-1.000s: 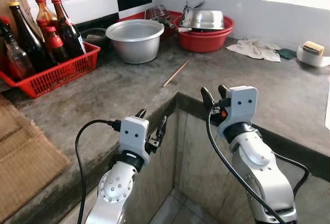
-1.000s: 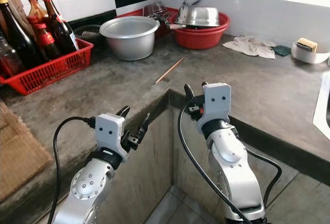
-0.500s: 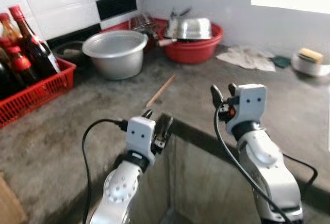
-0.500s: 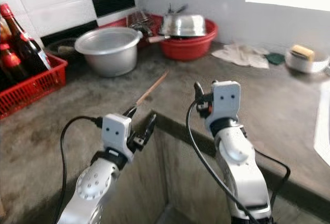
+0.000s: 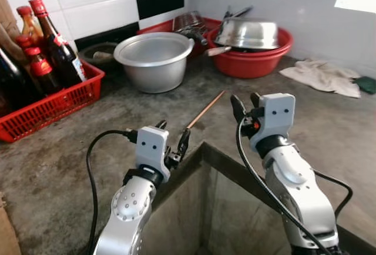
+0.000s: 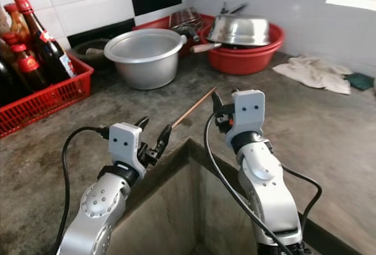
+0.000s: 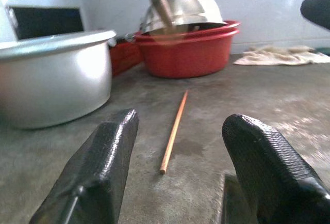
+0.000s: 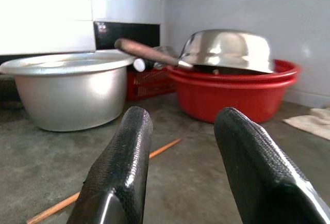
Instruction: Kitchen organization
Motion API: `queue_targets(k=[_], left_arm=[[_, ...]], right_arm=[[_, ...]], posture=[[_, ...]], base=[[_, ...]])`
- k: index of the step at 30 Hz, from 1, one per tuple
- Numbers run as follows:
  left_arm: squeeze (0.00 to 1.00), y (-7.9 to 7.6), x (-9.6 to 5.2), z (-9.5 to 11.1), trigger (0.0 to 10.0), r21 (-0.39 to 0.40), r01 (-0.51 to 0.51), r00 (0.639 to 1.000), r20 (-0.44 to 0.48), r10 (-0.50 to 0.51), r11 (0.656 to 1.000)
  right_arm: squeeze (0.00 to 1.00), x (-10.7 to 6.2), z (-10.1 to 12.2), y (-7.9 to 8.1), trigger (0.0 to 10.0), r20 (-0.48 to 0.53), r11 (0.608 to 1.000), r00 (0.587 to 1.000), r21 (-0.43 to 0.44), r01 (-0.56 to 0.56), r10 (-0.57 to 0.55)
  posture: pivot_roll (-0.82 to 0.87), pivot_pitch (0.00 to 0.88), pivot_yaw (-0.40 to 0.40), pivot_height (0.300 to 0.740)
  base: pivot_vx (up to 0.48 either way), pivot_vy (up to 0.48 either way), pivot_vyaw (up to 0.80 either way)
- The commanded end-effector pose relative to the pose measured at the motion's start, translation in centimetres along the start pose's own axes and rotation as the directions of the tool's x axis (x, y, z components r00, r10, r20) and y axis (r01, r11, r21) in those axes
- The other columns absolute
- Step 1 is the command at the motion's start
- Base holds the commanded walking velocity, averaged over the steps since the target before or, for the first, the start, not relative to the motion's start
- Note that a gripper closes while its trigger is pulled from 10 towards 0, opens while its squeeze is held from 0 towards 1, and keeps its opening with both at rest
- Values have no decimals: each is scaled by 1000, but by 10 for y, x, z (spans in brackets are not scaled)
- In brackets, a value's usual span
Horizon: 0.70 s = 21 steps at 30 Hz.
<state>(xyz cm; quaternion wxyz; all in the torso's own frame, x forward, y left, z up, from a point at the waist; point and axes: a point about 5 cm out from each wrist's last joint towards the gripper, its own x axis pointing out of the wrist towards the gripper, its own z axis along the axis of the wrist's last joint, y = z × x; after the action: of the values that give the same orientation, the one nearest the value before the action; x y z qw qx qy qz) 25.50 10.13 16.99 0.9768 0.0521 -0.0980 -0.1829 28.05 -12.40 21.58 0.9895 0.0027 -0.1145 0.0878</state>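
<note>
A thin wooden chopstick [image 5: 205, 110] lies alone on the grey concrete counter [image 5: 106, 120], just beyond the inner corner of the counter's edge. My left gripper [image 5: 172, 136] hovers open at that corner, its near end right ahead of the chopstick [image 7: 174, 131]. My right gripper [image 5: 245, 103] stands open a little to the right of the stick and above the counter, empty; the chopstick [image 8: 103, 181] runs behind its left finger in the right wrist view.
A silver pot [image 5: 154, 60] stands behind the stick. A red basin [image 5: 249, 55] holds a steel bowl and a wooden-handled utensil. A red basket [image 5: 50, 99] of sauce bottles sits at the left. A crumpled cloth [image 5: 322, 76] lies at the right.
The camera has moved closer and swung, so the counter looks nearer. Both grippers have come forward to the counter corner, closer to the chopstick, and stay open.
</note>
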Motion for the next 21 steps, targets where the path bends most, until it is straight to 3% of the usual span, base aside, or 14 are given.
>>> queue_targets(k=[1, 9, 21], left_arm=[[0, 0, 2, 0, 10000, 20, -3, 1000, -2, 4, 1000], [0, -4, 4, -1, 10000, -9, 5, 1000, -6, -5, 1000], [0, 12, 11, 1, 10000, 15, -46, 999, -16, 46, 999]], right_arm=[[0, 1, 1, 1, 10000, 1, 1000, 1000, 4, -3, 3], [0, 2, 2, 0, 10000, 5, 1000, 1000, 2, 3, -3], [0, 4, 1, 0, 10000, 0, 1000, 1000, 0, 5, -5]], posture=[[97, 27, -16, 740], [93, 31, -16, 740], [105, 34, -12, 740]], base=[[0, -442, 0], [70, -411, 0], [0, 0, 0]])
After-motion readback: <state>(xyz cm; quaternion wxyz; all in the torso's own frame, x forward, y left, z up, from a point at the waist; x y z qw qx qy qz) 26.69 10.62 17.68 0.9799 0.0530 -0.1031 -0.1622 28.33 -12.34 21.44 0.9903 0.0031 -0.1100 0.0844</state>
